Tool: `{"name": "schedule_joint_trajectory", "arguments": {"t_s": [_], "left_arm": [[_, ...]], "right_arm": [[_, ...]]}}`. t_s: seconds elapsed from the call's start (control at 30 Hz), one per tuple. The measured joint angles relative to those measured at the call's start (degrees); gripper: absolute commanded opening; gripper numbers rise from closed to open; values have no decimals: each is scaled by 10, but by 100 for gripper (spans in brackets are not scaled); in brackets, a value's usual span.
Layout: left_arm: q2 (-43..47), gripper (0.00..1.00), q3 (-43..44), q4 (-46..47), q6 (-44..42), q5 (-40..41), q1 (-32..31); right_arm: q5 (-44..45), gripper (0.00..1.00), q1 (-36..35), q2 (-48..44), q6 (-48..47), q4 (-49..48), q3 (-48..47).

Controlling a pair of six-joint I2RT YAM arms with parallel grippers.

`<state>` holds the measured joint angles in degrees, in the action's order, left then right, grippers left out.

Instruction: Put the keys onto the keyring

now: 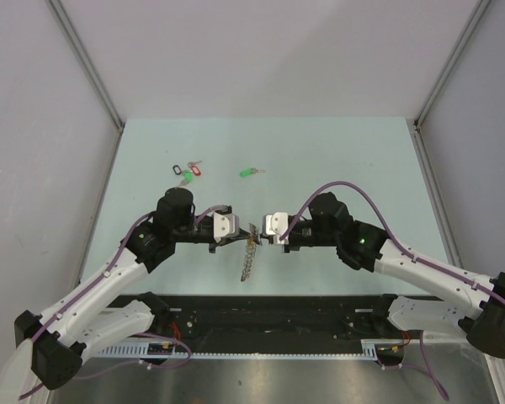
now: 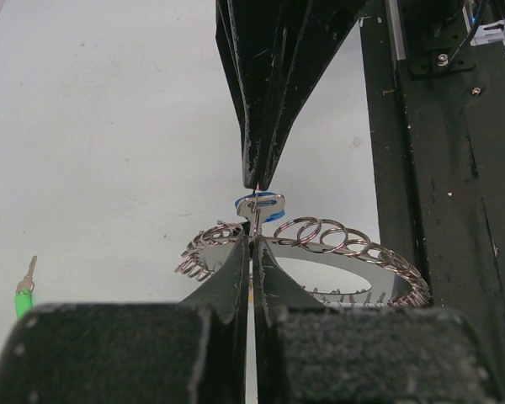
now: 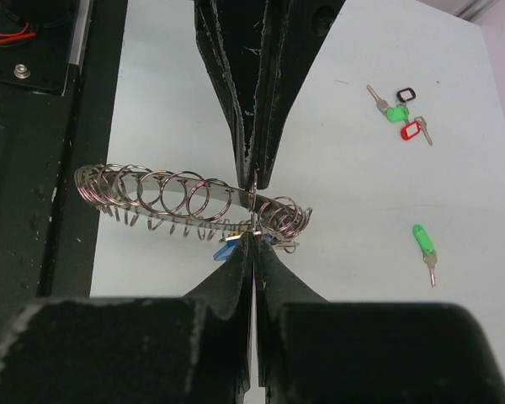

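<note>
The left pincer [image 2: 252, 246] is clenched on the near coil of the keyring [image 2: 337, 242]. The right pincer [image 3: 252, 244] meets it tip to tip, clenched on the blue-tagged key [image 2: 265, 206], which sits against the ring's wire. The keyring is held between the 2 arms, near the front of the surface [image 1: 337, 160]. The green-tagged key [image 3: 422, 241] lies loose farther back, well apart from a bunch of 3 keys [image 3: 401, 114] on its left in the top view.
</note>
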<state>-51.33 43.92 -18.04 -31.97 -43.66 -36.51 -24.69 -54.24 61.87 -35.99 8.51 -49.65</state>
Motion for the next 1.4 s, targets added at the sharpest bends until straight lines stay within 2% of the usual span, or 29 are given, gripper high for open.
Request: {"name": "schedule_joint_trajectory", "arguments": {"t_s": [1.4], "left_arm": [[0, 0, 0, -15, 0, 11, -10]], "right_arm": [[15, 0, -20, 14, 17, -24, 0]]}}
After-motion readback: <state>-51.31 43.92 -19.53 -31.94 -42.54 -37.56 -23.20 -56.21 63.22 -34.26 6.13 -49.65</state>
